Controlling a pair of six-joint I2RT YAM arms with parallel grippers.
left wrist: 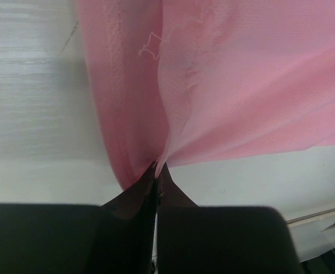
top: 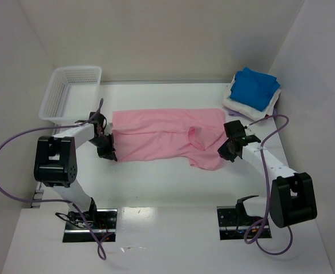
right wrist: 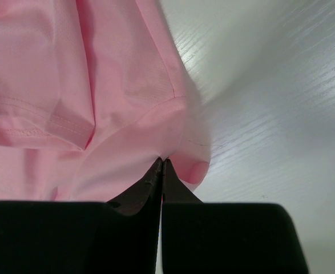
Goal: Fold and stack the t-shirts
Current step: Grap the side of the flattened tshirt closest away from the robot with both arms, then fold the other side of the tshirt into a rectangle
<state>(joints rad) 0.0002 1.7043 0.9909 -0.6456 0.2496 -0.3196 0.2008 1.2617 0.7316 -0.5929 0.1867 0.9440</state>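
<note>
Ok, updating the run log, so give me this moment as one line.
in work: pink t-shirt | left claw: shut on it | right claw: shut on it | stack: blue t-shirt on white t-shirt

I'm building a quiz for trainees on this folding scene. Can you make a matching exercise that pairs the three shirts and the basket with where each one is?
Things:
1. pink t-shirt
2. blue t-shirt
3. white t-shirt
4. basket

Places:
a. middle of the folded pile
b. far left corner
c. stretched out in the middle
d. top of the folded pile

Pairs: 1-c, 2-d, 3-a, 4-b
</note>
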